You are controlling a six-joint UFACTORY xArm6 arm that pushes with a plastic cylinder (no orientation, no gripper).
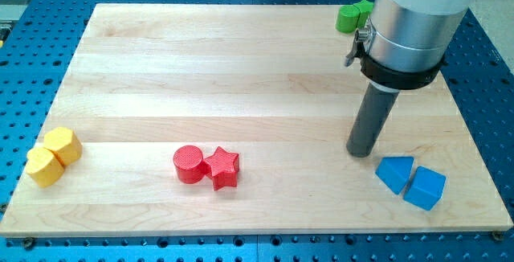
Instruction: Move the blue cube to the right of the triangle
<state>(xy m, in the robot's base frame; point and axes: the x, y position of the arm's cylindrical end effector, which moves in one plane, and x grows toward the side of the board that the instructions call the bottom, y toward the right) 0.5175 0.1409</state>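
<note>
The blue cube (424, 187) lies near the board's lower right corner. It sits just to the right of the blue triangle (394, 173). My tip (361, 152) rests on the board just up and to the left of the triangle, a short gap away. The rod rises from there to the arm's grey wrist (409, 21) at the view's top right.
A red cylinder (189, 165) and a red star (222, 167) touch at the bottom middle. Two yellow blocks (53, 156) touch at the left edge. A green block (352, 16) sits at the top, partly hidden by the arm. The wooden board (241, 61) lies on a blue perforated table.
</note>
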